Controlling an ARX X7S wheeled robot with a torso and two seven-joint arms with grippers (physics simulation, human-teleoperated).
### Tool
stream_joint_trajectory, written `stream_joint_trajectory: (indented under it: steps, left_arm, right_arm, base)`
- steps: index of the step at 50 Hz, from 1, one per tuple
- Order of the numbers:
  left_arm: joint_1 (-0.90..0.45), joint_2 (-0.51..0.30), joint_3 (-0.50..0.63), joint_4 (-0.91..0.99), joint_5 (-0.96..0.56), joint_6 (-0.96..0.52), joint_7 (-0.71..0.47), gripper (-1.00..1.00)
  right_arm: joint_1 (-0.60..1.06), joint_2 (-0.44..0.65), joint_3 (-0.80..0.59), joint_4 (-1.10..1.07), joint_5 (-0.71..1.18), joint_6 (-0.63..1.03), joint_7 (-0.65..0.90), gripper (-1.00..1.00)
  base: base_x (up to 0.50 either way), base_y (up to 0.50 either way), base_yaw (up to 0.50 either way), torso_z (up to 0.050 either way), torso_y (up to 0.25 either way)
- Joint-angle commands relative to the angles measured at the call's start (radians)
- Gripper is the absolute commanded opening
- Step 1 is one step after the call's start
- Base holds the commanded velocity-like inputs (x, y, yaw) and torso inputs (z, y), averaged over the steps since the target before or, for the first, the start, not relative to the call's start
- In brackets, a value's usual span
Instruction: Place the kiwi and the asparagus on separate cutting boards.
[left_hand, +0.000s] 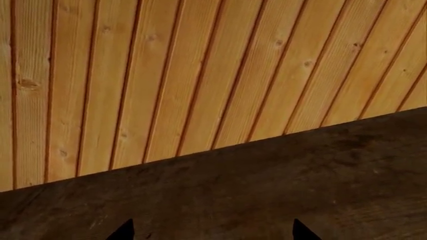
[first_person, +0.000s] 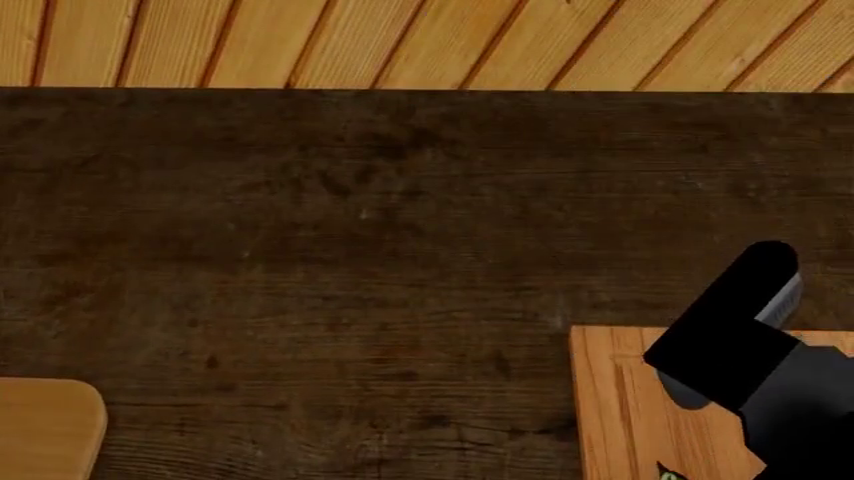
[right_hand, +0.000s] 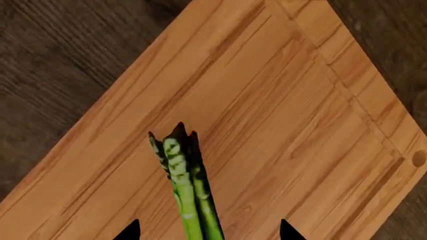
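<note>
The asparagus (right_hand: 183, 185), a thin bundle of bright green spears, lies on the sharp-cornered cutting board with a groove border (right_hand: 267, 100). My right gripper (right_hand: 208, 231) is open above it, one fingertip on each side of the spears and apart from them. In the head view this board (first_person: 621, 410) is at the lower right under my right arm (first_person: 747, 340), with a green tip of asparagus (first_person: 663, 474) showing at the bottom edge. The rounded-corner board (first_person: 47, 430) is at the lower left. My left gripper (left_hand: 211, 231) is open over bare table. The kiwi is out of view.
The dark wooden table (first_person: 374, 230) lies between the two boards and runs to its far edge. Beyond that edge is a light plank wall (first_person: 400, 40), which also shows in the left wrist view (left_hand: 167, 75).
</note>
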Motion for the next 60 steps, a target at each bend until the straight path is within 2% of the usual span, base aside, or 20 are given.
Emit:
stream_joint_trajectory:
  steps: [1,4,11,17,19,22,23,24,27,30,32,36,43,48,55,60]
  left_arm:
    - [-0.020,0.020,-0.011,-0.009,-0.018,0.014,0.012,1.00]
    - [-0.031,0.014,-0.016,-0.008,-0.041,0.010,0.003,1.00]
    - [-0.075,-0.022,-0.041,-0.004,-0.153,-0.015,-0.048,1.00]
    - [-0.095,-0.036,-0.044,-0.004,-0.226,-0.018,-0.083,1.00]
    - [-0.113,-0.056,-0.055,-0.022,-0.313,-0.015,-0.125,1.00]
    - [-0.110,-0.104,-0.113,-0.043,-0.523,0.030,-0.154,1.00]
    - [-0.116,-0.146,-0.124,-0.038,-0.601,0.049,-0.175,1.00]
    - [-0.130,-0.180,-0.114,-0.021,-0.605,0.046,-0.206,1.00]
    - [-0.136,-0.247,-0.105,-0.012,-0.761,0.107,-0.243,1.00]
    - [-0.142,-0.347,-0.169,0.001,-0.961,0.189,-0.284,1.00]
    - [-0.134,-0.374,-0.206,0.001,-1.043,0.205,-0.291,1.00]
    - [-0.117,-0.341,-0.322,-0.021,-1.134,0.147,-0.232,1.00]
    - [-0.059,-0.279,-0.489,-0.103,-1.298,0.002,-0.130,1.00]
    - [-0.010,-0.244,-0.571,-0.090,-1.402,-0.046,-0.125,1.00]
    - [-0.013,-0.267,-0.545,-0.056,-1.425,0.010,-0.129,1.00]
    - [0.017,-0.250,-0.523,-0.024,-1.422,-0.033,-0.127,1.00]
  right_arm:
    - [0.024,-0.009,0.015,-0.010,0.011,0.014,-0.026,1.00]
    - [0.047,0.002,0.028,-0.015,0.030,0.001,-0.005,1.00]
    - [0.244,0.044,0.065,-0.047,0.206,0.047,0.104,1.00]
    - [0.314,0.092,0.100,-0.030,0.372,-0.111,0.293,1.00]
    - [0.314,0.115,0.128,-0.047,0.403,-0.166,0.327,1.00]
    - [0.315,0.170,0.174,-0.114,0.465,-0.253,0.391,1.00]
    - [0.317,0.188,0.176,-0.123,0.479,-0.263,0.431,1.00]
    - [0.307,0.203,0.190,-0.127,0.471,-0.291,0.427,1.00]
    - [0.298,0.225,0.230,-0.123,0.479,-0.371,0.441,1.00]
    - [0.274,0.244,0.275,-0.160,0.414,-0.461,0.419,1.00]
    - [0.252,0.261,0.294,-0.181,0.383,-0.520,0.410,1.00]
    - [0.202,0.275,0.314,-0.187,0.306,-0.634,0.392,1.00]
    - [0.162,0.263,0.317,-0.196,0.253,-0.682,0.385,1.00]
    - [0.161,0.253,0.331,-0.188,0.248,-0.706,0.398,1.00]
    - [0.134,0.257,0.326,-0.202,0.241,-0.719,0.408,1.00]
    - [0.130,0.266,0.329,-0.211,0.244,-0.715,0.420,1.00]
  base:
    - [0.00,0.00,0.00,0.000,0.000]
    - [0.00,0.00,0.00,0.000,0.000]
    - [0.00,0.00,0.00,0.000,0.000]
    - [0.00,0.00,0.00,0.000,0.000]
    - [0.00,0.00,0.00,0.000,0.000]
    - [0.00,0.00,0.00,0.000,0.000]
    - [0.00,0.00,0.00,0.000,0.000]
    - [0.00,0.00,0.00,0.000,0.000]
    - [0.00,0.00,0.00,0.000,0.000]
    - [0.00,0.00,0.00,0.000,0.000]
    - [0.00,0.00,0.00,0.000,0.000]
    - [0.00,0.00,0.00,0.000,0.000]
    - [0.00,0.00,0.00,0.000,0.000]
    - [0.00,0.00,0.00,0.000,0.000]
    - [0.00,0.00,0.00,0.000,0.000]
    - [0.00,0.00,0.00,0.000,0.000]
